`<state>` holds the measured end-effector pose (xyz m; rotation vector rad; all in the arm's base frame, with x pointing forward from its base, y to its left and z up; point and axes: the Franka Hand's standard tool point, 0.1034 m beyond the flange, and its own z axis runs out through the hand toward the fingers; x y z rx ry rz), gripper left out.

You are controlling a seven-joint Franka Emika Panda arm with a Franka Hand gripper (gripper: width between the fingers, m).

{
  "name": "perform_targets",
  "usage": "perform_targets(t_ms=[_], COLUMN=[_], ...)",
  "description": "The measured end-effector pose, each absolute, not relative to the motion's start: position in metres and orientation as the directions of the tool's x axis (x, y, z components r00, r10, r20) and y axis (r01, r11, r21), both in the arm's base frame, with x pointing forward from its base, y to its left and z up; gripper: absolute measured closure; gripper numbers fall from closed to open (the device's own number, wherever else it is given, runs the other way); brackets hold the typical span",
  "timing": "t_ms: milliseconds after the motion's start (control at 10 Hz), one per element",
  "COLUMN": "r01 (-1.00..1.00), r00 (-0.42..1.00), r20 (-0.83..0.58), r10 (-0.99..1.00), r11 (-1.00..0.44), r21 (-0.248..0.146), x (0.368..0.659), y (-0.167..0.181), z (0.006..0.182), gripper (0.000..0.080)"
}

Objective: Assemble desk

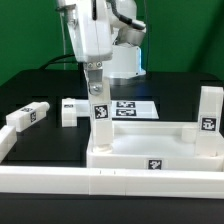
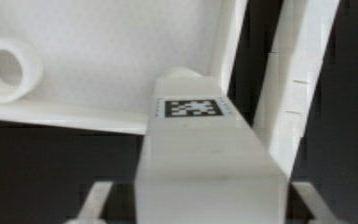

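Nearest me runs the long white rail [image 1: 60, 182], behind it the desk panel [image 1: 150, 150] on the bench [image 1: 50, 140]; the fingers [image 2: 98, 208] grip one short leg [image 1: 99, 110], its long axis vertical, with the panel's corner socket [image 2: 5, 68] below them, the leg's tip seated in it.

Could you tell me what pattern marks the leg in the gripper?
A black-and-white tag on a plain white leg; clearest in the wrist view.

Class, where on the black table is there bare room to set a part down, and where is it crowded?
Free: the black strip bordered by the loose legs, the front rail and the desk panel; also the table beyond those legs. Crowded: the panel's corner at the exterior view's left, where the gripper holds a leg.
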<state>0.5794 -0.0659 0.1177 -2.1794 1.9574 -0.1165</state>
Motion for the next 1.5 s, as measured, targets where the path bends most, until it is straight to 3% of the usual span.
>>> perform_targets(t_ms=[300,400,500,600,700,1000,1500], r01=[-0.97,-0.953,-0.928,-0.868,-0.804,-0.568,-0.31], r00=[0.14,0.228,0.315,0.453,0.561,0.798,0.929], r20=[-0.076,-0.055,-0.032,0.003,0.028,0.102,0.158], r10=[-0.987,-0.972,-0.948,-0.891,-0.828,-0.594,-0.334], r11=[-0.122,-0.211,-0.301,-0.442,-0.552,-0.798,-0.937], r21=[-0.209,-0.216,-0.219,-0.224,-0.223,-0.202,-0.161], x=[0.579,0.579,0.58,0.58,0.581,0.581,0.581], y=[-0.065,-0.064,-0.061,-0.058,-0.054,-0.056,-0.06], z=[0.117,0.115,0.113,0.112,0.112,0.112,0.112], gripper=[0.0508,0.0328,0.0328,0.0189,0.0157,0.0152,0.015])
